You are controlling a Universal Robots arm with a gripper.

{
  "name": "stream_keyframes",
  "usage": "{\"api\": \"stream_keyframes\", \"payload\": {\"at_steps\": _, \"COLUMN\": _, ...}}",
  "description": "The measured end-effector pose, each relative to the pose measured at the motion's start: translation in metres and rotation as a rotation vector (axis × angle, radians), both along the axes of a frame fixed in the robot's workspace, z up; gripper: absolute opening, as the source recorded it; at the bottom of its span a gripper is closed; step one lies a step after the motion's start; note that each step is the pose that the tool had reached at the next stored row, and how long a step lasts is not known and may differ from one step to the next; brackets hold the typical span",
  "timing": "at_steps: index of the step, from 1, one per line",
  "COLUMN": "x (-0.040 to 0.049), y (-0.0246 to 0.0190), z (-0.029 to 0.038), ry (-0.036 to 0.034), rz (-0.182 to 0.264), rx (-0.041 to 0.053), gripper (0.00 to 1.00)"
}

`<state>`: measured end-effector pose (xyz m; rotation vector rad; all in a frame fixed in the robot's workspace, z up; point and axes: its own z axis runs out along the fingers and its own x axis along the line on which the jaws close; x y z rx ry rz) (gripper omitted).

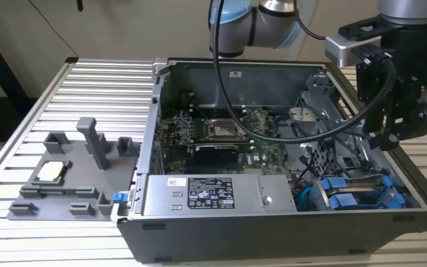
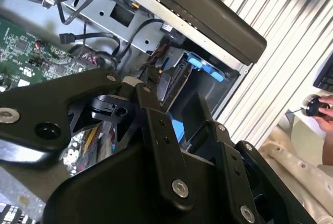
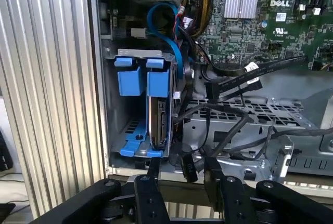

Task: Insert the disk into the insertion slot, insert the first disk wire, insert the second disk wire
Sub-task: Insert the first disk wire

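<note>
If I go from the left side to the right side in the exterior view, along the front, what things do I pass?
First the grey plastic holder → then the power-supply box with its white label → then the insertion slot with its blue tabs.

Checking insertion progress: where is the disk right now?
The disk sits in the insertion slot, in the case's corner at the exterior view's lower right, beside the grey power-supply box.

blocked: black cables (image 3: 185, 81) beside insertion slot (image 3: 112, 122) | free: over open case (image 1: 273, 236)
</note>
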<state>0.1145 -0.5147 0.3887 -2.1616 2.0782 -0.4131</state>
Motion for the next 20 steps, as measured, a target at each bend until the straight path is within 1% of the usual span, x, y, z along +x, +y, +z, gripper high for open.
{"api": "stream_keyframes", "payload": {"at_steps": 2, "x": -0.0011, "y": 0.0013, "z": -0.0016, "ry": -0.0109, "rz": 0.000, "rx": -0.0041, "gripper": 0.47}}
{"api": "stream_keyframes", "payload": {"at_steps": 4, "x": -0.0039, "y": 0.0019, "z": -0.0027, "ry": -0.0214, "rz": 0.000, "rx": -0.0114, "gripper": 0.47}}
{"api": "stream_keyframes", "payload": {"at_steps": 6, "x": -0.0068, "y": 0.0025, "z": -0.0037, "ry": -0.0345, "rz": 0.000, "rx": -0.0195, "gripper": 0.47}}
{"api": "stream_keyframes", "payload": {"at_steps": 8, "x": -0.0082, "y": 0.0039, "z": -0.0044, "ry": -0.0487, "rz": 0.000, "rx": -0.0310, "gripper": 0.47}}
{"api": "stream_keyframes", "payload": {"at_steps": 10, "x": -0.0096, "y": 0.0051, "z": -0.0053, "ry": -0.0598, "rz": 0.000, "rx": -0.0446, "gripper": 0.47}}
{"api": "stream_keyframes", "payload": {"at_steps": 12, "x": -0.0110, "y": 0.0062, "z": -0.0063, "ry": -0.0665, "rz": 0.001, "rx": -0.0595, "gripper": 0.47}}
{"api": "stream_keyframes", "payload": {"at_steps": 14, "x": -0.0126, "y": 0.0073, "z": -0.0075, "ry": -0.0742, "rz": 0.001, "rx": -0.0692, "gripper": 0.47}}
{"api": "stream_keyframes", "payload": {"at_steps": 16, "x": -0.0142, "y": 0.0084, "z": -0.0086, "ry": -0.0810, "rz": 0.000, "rx": -0.0713, "gripper": 0.47}}
{"api": "stream_keyframes", "payload": {"at_steps": 18, "x": -0.0158, "y": 0.0092, "z": -0.0093, "ry": -0.0858, "rz": 0.000, "rx": -0.0716, "gripper": 0.47}}
{"api": "stream_keyframes", "payload": {"at_steps": 20, "x": -0.0161, "y": 0.0093, "z": -0.0094, "ry": -0.0863, "rz": 0.000, "rx": -0.0715, "gripper": 0.47}}
